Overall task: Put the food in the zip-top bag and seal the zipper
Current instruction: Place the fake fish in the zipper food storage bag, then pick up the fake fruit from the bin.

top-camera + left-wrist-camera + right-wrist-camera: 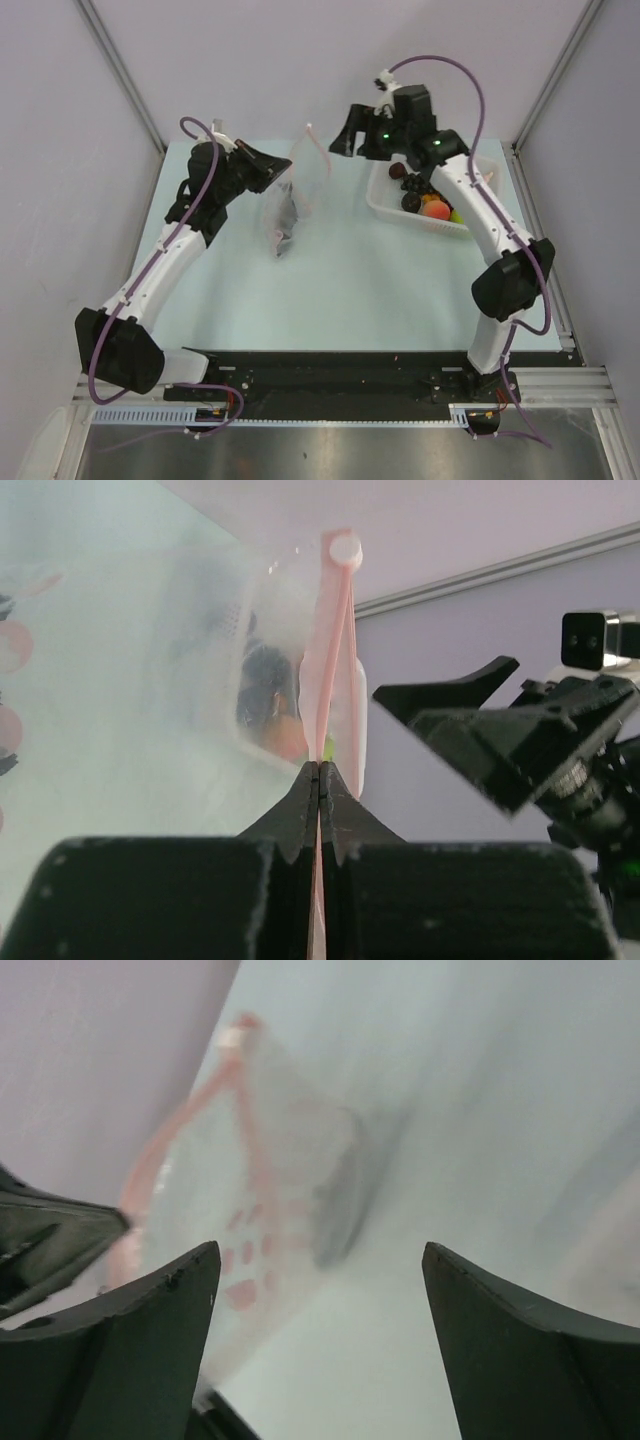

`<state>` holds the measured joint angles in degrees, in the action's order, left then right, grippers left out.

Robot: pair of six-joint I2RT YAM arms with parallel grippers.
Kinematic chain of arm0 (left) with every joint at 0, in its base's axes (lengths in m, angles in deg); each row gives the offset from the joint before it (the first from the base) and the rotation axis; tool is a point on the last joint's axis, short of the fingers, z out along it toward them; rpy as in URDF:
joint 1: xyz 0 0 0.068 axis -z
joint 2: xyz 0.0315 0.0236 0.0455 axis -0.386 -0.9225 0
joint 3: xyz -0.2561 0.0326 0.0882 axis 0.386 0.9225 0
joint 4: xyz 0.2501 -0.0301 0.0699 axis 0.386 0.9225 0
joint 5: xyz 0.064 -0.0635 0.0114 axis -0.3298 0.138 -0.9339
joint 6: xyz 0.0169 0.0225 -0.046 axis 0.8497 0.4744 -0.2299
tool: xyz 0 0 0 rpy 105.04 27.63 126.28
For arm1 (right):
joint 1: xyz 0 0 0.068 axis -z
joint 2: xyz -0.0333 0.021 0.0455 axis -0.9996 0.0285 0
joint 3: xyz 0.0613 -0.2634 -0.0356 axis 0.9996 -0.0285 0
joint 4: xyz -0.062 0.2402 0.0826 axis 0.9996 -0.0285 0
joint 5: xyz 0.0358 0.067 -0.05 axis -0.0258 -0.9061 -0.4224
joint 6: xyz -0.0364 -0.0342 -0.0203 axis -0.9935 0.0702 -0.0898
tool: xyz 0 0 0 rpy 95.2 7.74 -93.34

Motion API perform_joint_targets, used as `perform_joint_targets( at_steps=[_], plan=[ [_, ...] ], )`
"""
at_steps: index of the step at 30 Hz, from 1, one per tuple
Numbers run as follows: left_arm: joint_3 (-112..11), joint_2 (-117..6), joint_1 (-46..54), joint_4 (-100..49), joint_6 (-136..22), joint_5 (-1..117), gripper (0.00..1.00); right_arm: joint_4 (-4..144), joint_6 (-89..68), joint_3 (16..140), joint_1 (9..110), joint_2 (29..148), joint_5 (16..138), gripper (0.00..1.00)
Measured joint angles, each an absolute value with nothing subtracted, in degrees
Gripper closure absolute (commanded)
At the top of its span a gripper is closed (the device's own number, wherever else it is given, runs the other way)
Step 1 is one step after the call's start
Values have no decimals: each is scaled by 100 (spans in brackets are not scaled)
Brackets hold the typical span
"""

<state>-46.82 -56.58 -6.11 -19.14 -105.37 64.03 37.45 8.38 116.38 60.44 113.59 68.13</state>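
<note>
- The left gripper point(280, 168) is over the far left of the table point(350, 290). Only its own wrist view shows the jaws pressed fully together on the pink zipper point(335, 640).
- The zip-top bag point(297, 190) hangs upright near the middle of the far edge. Something dark sits low inside it, too unclear to name.
- The right gripper point(318, 1252) is just beside the bag's top. Its wrist view shows the fingers spread wide with nothing between them, the bag blurred beyond.
- The white basket point(385, 205) at the far right corner holds the food point(434, 210). The right arm point(480, 205) crosses it and hides part.
</note>
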Motion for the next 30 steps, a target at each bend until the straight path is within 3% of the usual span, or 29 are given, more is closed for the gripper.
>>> perform_joint_targets(
  at_steps=[5, 11, 22, 30],
  plan=[
    [-4682, -5658, -611, -1848, -10355, 6418, 100, 3762, -104, 11207, 7286, 11219, 6345, 4],
    [-4682, -5693, -611, -1798, -10163, 6488, 100, 3533, -1516, 10665, 8366, 11284, 6911, 0],
    [-4682, -5814, -611, -1759, -10060, 6521, 100, 3681, -2439, 11279, 9242, 12832, 8052, 0],
    [-4682, -5831, -611, -1645, -9958, 6512, 100, 3716, -2568, 11470, 9299, 13536, 8135, 0]
  ],
)
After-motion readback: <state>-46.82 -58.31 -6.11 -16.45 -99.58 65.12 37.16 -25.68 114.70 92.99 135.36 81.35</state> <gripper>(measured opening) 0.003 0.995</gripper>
